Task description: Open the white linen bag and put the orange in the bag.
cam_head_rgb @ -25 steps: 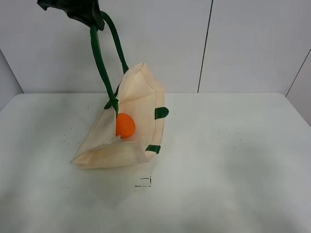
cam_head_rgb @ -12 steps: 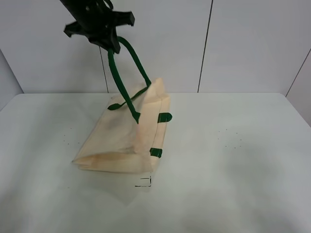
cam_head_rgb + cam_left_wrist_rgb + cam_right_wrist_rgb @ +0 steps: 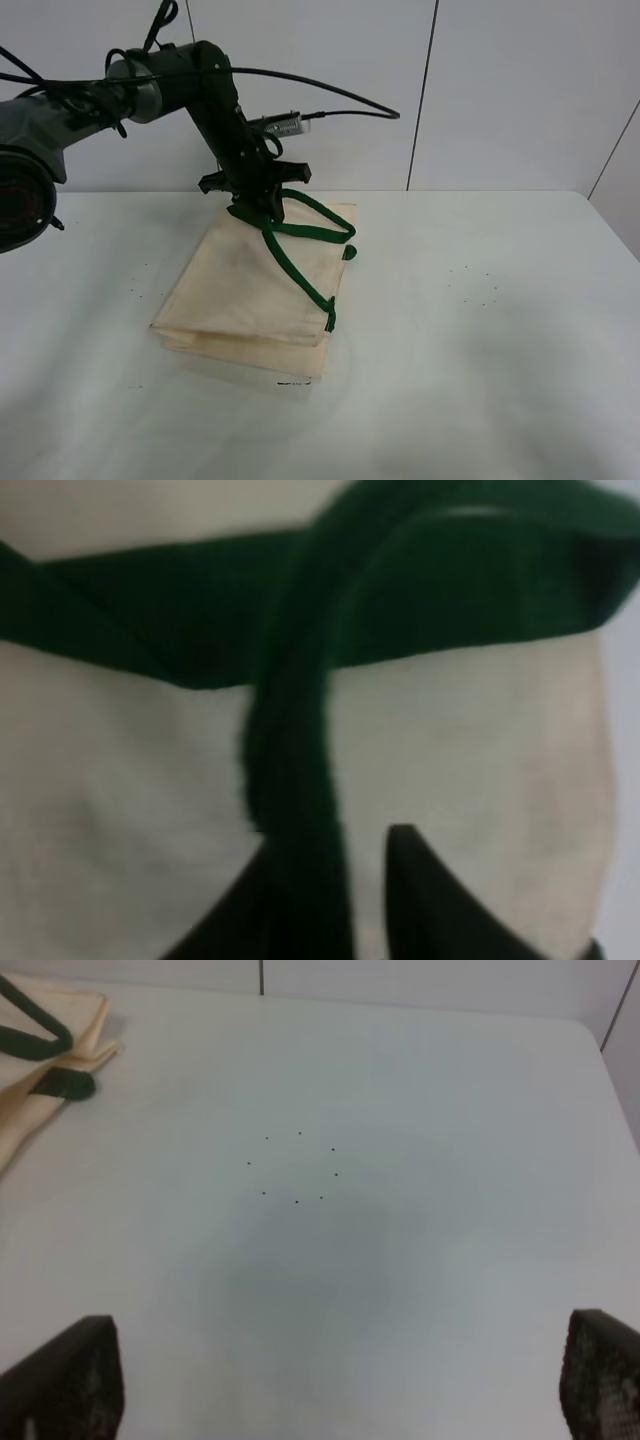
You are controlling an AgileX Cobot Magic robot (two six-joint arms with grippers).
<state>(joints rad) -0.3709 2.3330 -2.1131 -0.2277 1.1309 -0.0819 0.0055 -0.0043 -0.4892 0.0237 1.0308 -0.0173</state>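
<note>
The white linen bag [image 3: 250, 290] lies flat on the table, mouth toward the right. Its dark green handles [image 3: 300, 255] are draped over it. My left gripper [image 3: 258, 208] is low at the bag's far edge, opening around a green handle strap. In the left wrist view the strap [image 3: 300, 730] runs between my dark fingers [image 3: 420, 900] over the cream cloth [image 3: 130, 800]. The orange is hidden. My right gripper [image 3: 330, 1380] is open and empty over bare table, out of the exterior high view. A corner of the bag [image 3: 40, 1100] shows in the right wrist view.
The white table [image 3: 480, 330] stretches to the right of the bag. A small black mark [image 3: 297, 381] lies at the bag's near corner. Grey wall panels stand behind the table. The left arm's cables hang above the bag's far edge.
The left gripper came down from high up with the handle still in it. The bag sank from propped open to flat. The orange seen in its mouth one second ago no longer shows.
</note>
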